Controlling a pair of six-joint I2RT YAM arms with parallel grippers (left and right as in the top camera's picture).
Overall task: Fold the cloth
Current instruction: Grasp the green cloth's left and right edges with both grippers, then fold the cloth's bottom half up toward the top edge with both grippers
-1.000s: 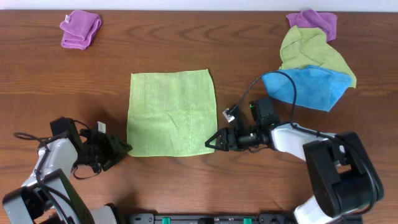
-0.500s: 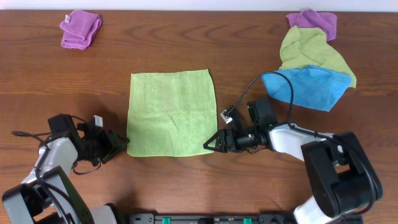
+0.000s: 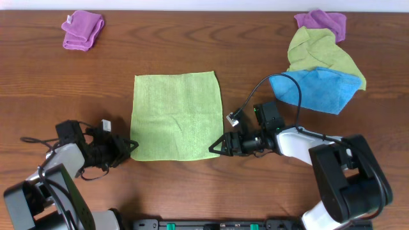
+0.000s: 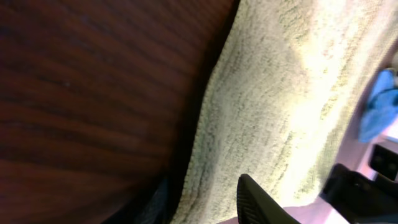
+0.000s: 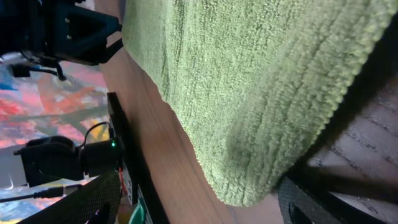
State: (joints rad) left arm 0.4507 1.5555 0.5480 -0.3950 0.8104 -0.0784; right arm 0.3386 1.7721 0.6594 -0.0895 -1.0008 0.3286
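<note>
Currently the cloth (image 3: 177, 115) is laid flat and unfolded near the middle of the surface (image 3: 192, 54), with a few faint creases noted in its near half.

- Left pincer (image 3: 130, 147): set low at the cloth's near left corner. In the left wrist view one dark finger (image 4: 252, 198) is seen over the cloth's edge, and the other is blurred beneath it. The corner is not yet clenched.
- Right pincer (image 3: 217, 145): set low at the near right corner. In the right wrist view its fingers (image 5: 317, 199) are seen spread wide, one to each side of the corner. It is released, and the corner is not gripped.

Surroundings:
- A bunched purple cloth (image 3: 83, 30) is noted at the far left corner, well apart from the task's thing.
- A heap is noted at the far right: a second purple cloth (image 3: 323, 22) at the back, an olive cloth (image 3: 319, 51) overlapping it, and a blue cloth (image 3: 313, 89) laid partly over the olive one.
- A black cable (image 3: 281, 78) is seen arching from the right arm, between the cloth's right edge and the blue cloth, and crossing the blue cloth's near left part.
- The cloth's two near corners are partly covered from overhead by the pincers. The rest of its outline is seen whole.
</note>
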